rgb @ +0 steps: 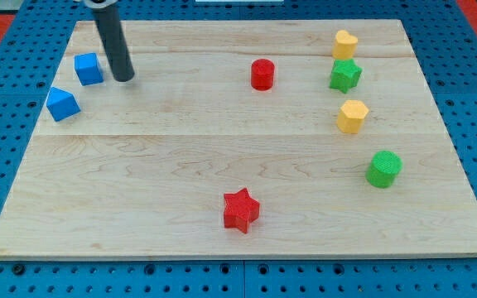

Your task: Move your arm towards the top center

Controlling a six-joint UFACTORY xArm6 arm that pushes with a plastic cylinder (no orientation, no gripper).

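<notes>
Lab bench, blue perforated base (470,99), wooden board (180,165), robot rod (114,45)

Bright, even overhead light, no glare on counter (180,165). Shadows short & soft, hugging blocks' bases, e.g. red star (241,209). Focus sharp across the view, colours saturated. Slight perspective taper toward the view's top; no blur.

- One camera looks down at a slant from beyond the board's (222,149) bottom edge.
- The whole board fills the view, fairly near.
</notes>
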